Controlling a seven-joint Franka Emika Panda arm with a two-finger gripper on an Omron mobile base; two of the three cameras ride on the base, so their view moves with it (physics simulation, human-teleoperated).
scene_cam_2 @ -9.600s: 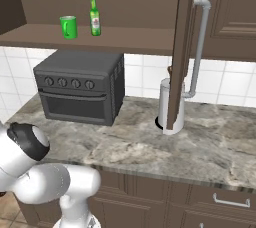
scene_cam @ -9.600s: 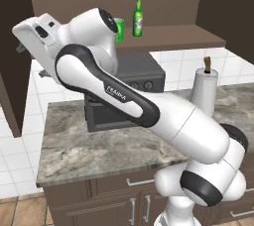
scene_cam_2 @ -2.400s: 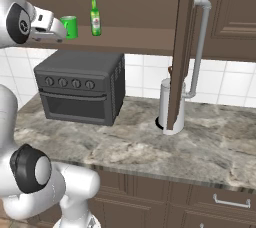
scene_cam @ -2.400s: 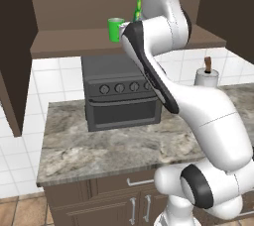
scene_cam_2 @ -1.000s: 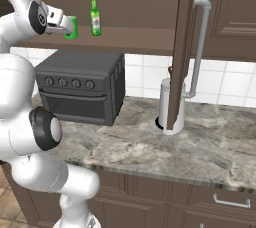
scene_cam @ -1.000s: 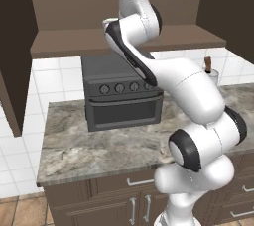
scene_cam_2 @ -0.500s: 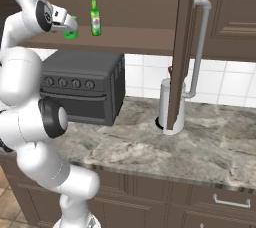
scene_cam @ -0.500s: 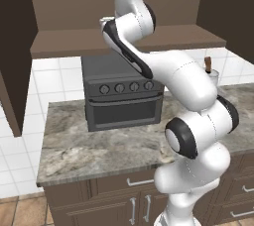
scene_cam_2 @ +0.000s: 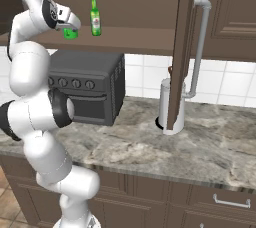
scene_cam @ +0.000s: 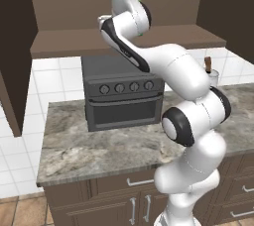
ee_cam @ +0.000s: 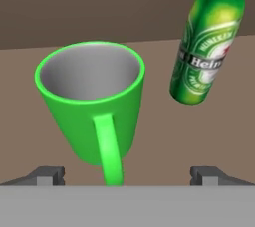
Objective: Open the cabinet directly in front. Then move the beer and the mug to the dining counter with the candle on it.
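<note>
Two green things sit on the shelf (scene_cam_2: 145,42) of the open cabinet (scene_cam_2: 182,47), right above the toaster oven (scene_cam_2: 87,92): the mug (ee_cam: 92,109) and, just beside it, the beer (ee_cam: 206,47). Pincer (ee_cam: 127,173) is spread wide right in front of the mug, handle facing it, not gripping anything.

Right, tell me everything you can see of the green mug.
The mug is bright green and glossy, a cylinder tapering slightly toward its base, with a grey inside that looks empty and a strap-like handle facing the hand camera. It stands upright on the brown shelf of the opened cabinet, beside the beer and apart from it. The open gripper sits just in front of it, one fingertip to each side of the handle; nothing grips the mug yet.
</note>
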